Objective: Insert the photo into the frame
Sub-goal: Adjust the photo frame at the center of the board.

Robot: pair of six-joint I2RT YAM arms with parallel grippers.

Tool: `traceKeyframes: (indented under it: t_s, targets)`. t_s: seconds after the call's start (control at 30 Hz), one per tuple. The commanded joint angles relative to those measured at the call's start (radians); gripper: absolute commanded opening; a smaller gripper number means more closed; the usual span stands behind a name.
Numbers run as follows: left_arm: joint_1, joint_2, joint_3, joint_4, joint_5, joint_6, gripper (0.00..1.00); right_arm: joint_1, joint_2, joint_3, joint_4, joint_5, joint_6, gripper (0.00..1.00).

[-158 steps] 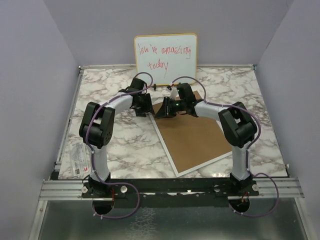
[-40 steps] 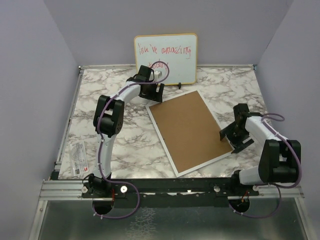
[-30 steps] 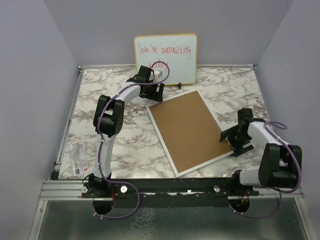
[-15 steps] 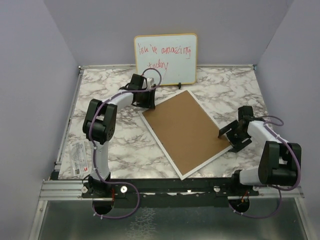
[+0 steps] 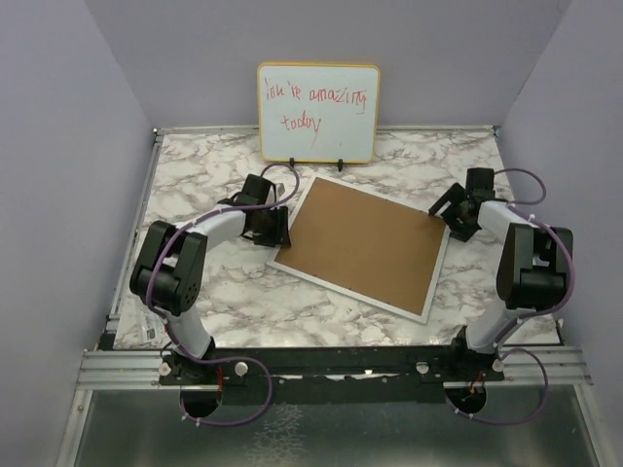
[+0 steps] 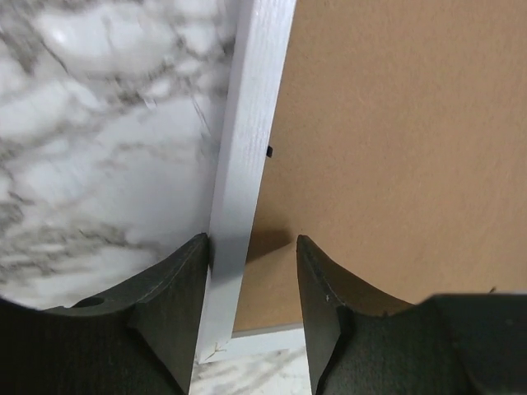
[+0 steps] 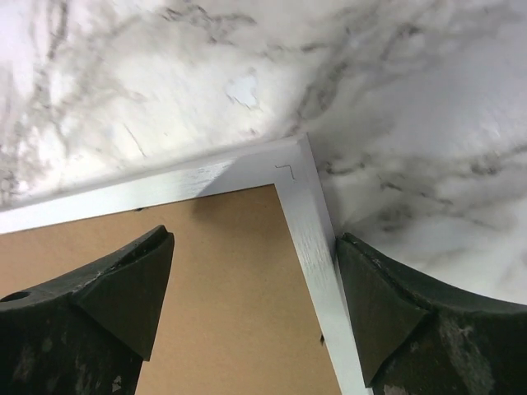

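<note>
**Operator:** Item one, the frame. Where is it, and how does it lie?

**Keeper:** Frame [image 6: 251, 123], one, thin white rim. It lies flat and face down on the marble table [image 5: 204, 175], skewed to the table's edges, between your two arms. The brown backing board [image 5: 365, 243] is uppermost and sits inside the rim. I judge it lies face down so you can reach the back for loading.

**Operator:** Item two, the photo?

**Keeper:** Photo: not in view on any of your cameras. It may be under the backing board, but I cannot tell, so do not count it as loaded.

**Operator:** Left pincer?

**Keeper:** Left gripper [image 6: 251, 244], at the frame's left edge, close to its near corner. The jaws are half spread and astride the rim. One finger is against the rim's outer side on the marble. The other is over the board, a little apart from the rim's inner side. It pinches nothing. I judge it is placed there to nudge or steady that side.

**Operator:** Right pincer?

**Keeper:** Right gripper [image 7: 255, 239], at the far right corner. The jaws are spread wide and hold nothing, with the corner between them. One finger is over the board, the other over the marble beside the rim. It is likely there to push the corner so the frame turns.

**Operator:** Sundries?

**Keeper:** Whiteboard [image 5: 317, 113] with red handwriting, upright at the back, just behind the frame's far corner. It has no part in your job.
</note>
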Motion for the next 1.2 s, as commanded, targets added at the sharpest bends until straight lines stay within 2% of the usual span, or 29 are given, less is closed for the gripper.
traceKeyframes:
  t_s: [0.0,0.2,0.3,0.37,0.5,0.6,0.7,0.8,0.9,0.97,1.07,1.17]
  targets:
    - [-0.039,-0.082,-0.11,-0.091,0.031,-0.066,0.48,0.012,0.034,0.043,0.081,-0.014,-0.055,0.84]
    - [-0.082,-0.189,-0.216,-0.1,0.079,-0.104,0.45,0.011,0.056,0.089,0.063,0.026,-0.096,0.84]
    - [-0.124,-0.246,-0.265,-0.106,0.145,-0.11,0.45,0.012,0.071,0.099,0.098,-0.087,-0.128,0.83]
    - [-0.14,-0.283,-0.286,-0.116,0.164,-0.111,0.46,0.011,0.087,0.13,0.086,-0.106,-0.144,0.82]
    - [-0.139,-0.344,-0.276,-0.155,0.086,-0.101,0.58,0.012,0.065,0.193,0.001,0.04,-0.134,0.81]
    - [-0.135,-0.349,-0.226,-0.178,0.035,-0.104,0.75,0.012,0.017,0.242,-0.082,0.166,-0.129,0.81]
    - [-0.128,-0.35,-0.16,-0.183,-0.035,-0.114,0.86,0.011,-0.018,0.296,-0.188,0.213,-0.125,0.81]
    - [-0.114,-0.328,-0.097,-0.183,-0.098,-0.124,0.88,0.013,-0.083,0.265,-0.174,0.049,-0.136,0.75]
    - [-0.096,-0.269,-0.034,-0.174,-0.117,-0.145,0.85,0.032,-0.167,0.14,-0.005,-0.351,-0.092,0.6]
    - [-0.083,-0.215,0.004,-0.17,-0.131,-0.162,0.79,0.093,-0.197,0.074,0.079,-0.497,-0.024,0.58]
    - [-0.054,-0.123,0.052,-0.163,-0.117,-0.192,0.69,0.264,-0.205,0.017,0.166,-0.562,0.047,0.58]
    - [-0.028,-0.042,0.073,-0.125,-0.073,-0.21,0.65,0.433,-0.175,-0.023,0.283,-0.584,0.146,0.57]
